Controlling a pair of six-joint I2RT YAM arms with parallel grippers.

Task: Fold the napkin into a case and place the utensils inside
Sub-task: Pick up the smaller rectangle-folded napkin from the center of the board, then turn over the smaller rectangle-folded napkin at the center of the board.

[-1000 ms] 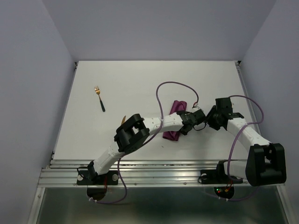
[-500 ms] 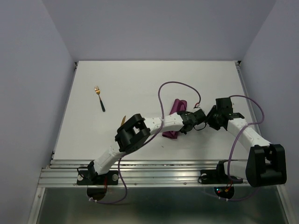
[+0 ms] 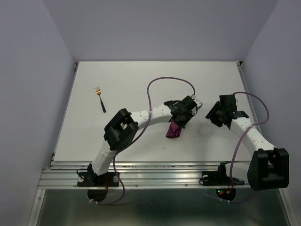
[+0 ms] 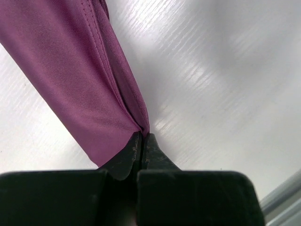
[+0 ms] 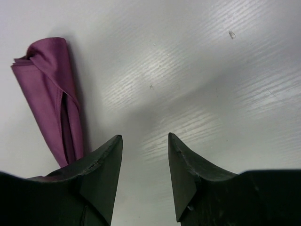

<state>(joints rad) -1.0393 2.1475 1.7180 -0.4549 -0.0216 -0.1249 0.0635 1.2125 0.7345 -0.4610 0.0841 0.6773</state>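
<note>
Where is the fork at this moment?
In the top view the fork lies alone on the left side of the table, toward the far edge, well away from the folded napkin near the middle.

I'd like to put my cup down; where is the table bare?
Bare: the far strip of the table, and the near-left stretch between the fork and left arm. Crowded: the middle, where the left gripper pinches the napkin beside the open right gripper.

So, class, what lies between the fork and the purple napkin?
Top view: between fork and napkin the left arm crosses, with a gold-coloured utensil under its elbow; the table seen around it is bare.
</note>
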